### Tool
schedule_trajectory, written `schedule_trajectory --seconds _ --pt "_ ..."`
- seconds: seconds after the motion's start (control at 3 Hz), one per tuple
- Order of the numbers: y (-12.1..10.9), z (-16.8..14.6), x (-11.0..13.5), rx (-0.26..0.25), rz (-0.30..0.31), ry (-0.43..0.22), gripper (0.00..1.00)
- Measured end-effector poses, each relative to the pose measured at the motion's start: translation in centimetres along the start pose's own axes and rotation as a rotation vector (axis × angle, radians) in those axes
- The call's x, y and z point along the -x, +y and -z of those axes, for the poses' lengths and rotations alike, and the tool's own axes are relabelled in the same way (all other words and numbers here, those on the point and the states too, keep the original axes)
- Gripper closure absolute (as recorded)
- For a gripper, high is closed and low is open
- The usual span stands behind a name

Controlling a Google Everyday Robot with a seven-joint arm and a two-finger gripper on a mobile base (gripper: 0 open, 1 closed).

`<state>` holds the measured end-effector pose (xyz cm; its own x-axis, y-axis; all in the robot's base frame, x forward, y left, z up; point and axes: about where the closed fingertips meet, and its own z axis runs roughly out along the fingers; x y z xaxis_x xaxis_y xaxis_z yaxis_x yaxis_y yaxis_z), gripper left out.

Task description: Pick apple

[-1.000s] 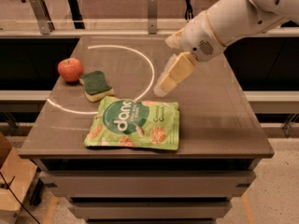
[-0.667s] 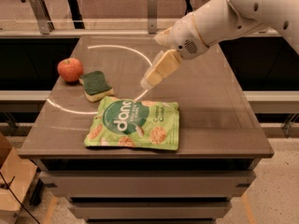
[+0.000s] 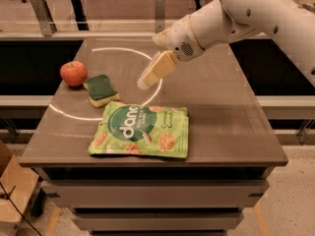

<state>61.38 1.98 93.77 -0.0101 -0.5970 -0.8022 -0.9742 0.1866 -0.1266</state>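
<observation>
Red with a yellow-orange blush: apple (image 3: 74, 73), on the left part of the brown table (image 3: 221, 112), close to the left edge, stem up. Just beside it on the right, green sponge (image 3: 101, 89), flat on its pale underside; contact with apple unclear. Nearer the front, green snack bag (image 3: 142, 132), flat, print side up. Gripper (image 3: 144, 84) over table centre, clear of the surface, angled down and leftward from the white arm (image 3: 236, 18); open. Key relation: apple well apart from gripper, off to the left in the camera view and lower, sponge lying roughly between the two. Round, so no long axis to line up with; approach angle free. Judged step: reach, early in the task, grasp not yet begun. Calls for travel left over or around the sponge, then descent onto the apple. Risk: clipping the sponge, shoving it into the apple, rolling apple toward the table edge.
</observation>
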Motion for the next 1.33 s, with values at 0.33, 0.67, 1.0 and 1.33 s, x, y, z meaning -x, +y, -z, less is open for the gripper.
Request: schedule_trajectory --seconds 0.33,0.67,1.0,1.33 --pt "0.1 -1.5 0.6 0.014 -0.007 -0.029 0.0" --pt "0.3 -4.7 2.6 0.046 0.013 -0.076 0.0" --pt "0.1 -8.2 4.5 0.085 0.044 -0.1 0.0" --pt "-0.2 -11.3 5.8 0.123 0.062 -0.125 0.0"
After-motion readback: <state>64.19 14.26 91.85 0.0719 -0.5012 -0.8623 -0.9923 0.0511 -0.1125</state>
